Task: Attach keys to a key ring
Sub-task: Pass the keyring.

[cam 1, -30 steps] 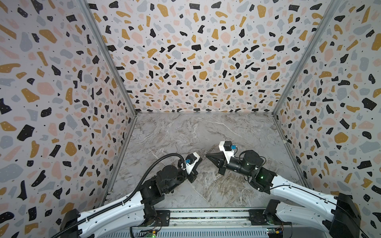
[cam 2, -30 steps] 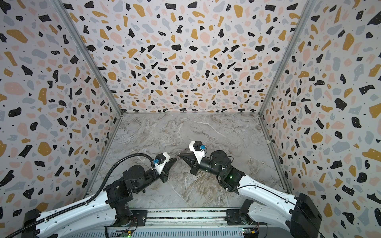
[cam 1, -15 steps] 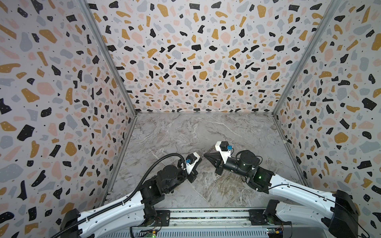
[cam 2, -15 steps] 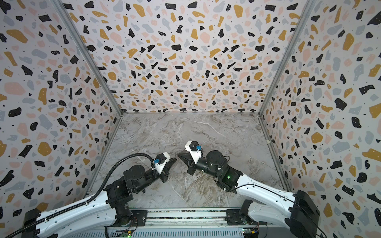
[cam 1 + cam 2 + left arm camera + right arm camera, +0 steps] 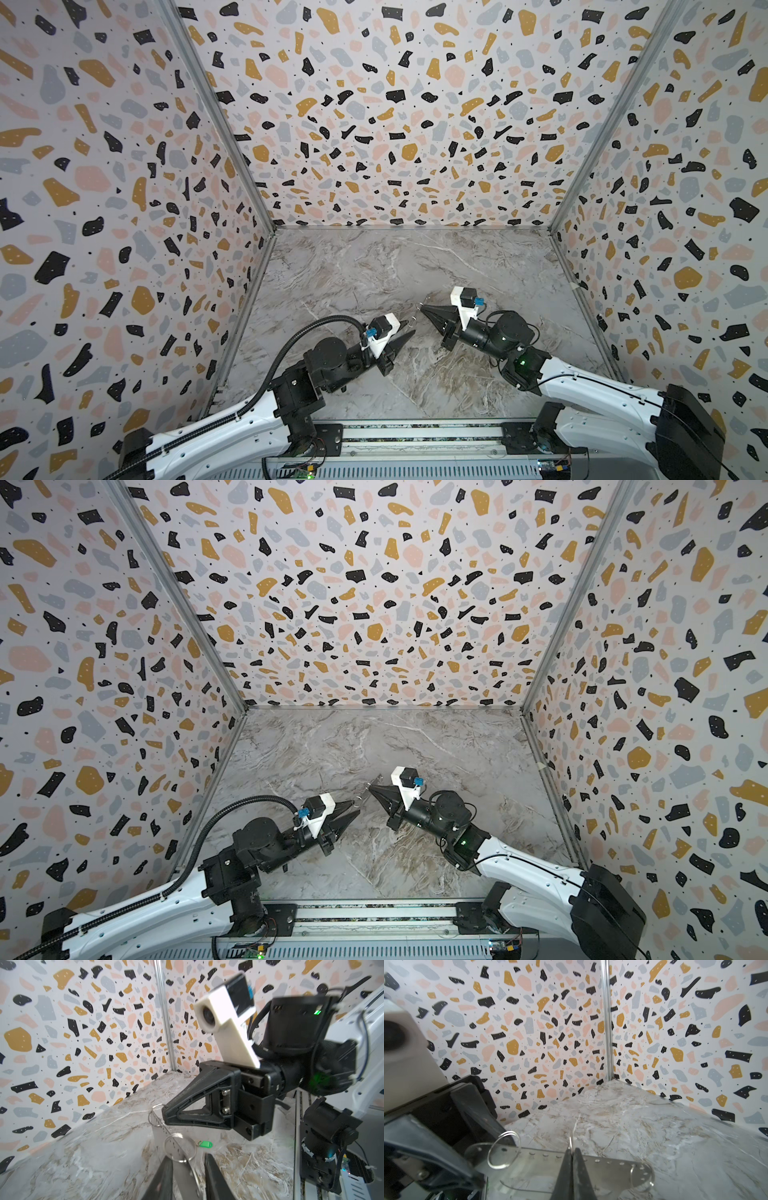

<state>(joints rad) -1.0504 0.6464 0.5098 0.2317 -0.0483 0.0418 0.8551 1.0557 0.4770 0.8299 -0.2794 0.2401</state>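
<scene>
Key ring (image 5: 156,1115) — pinched by right claw (image 5: 165,1108) above desk (image 5: 93,1157); left claw (image 5: 187,1156) spread, close by; green key (image 5: 204,1144) — on desk, clear of both claws

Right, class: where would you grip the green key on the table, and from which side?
Probably the green key by its plastic head, its broadest part, from straight above, jaws across the narrow width, since it lies flat on the table. That leaves the small metal end free for threading.

Beside key (image 5: 205,1144), key ring (image 5: 179,1148) between left fingers (image 5: 164,1178) and right fingers (image 5: 187,1105)
</scene>
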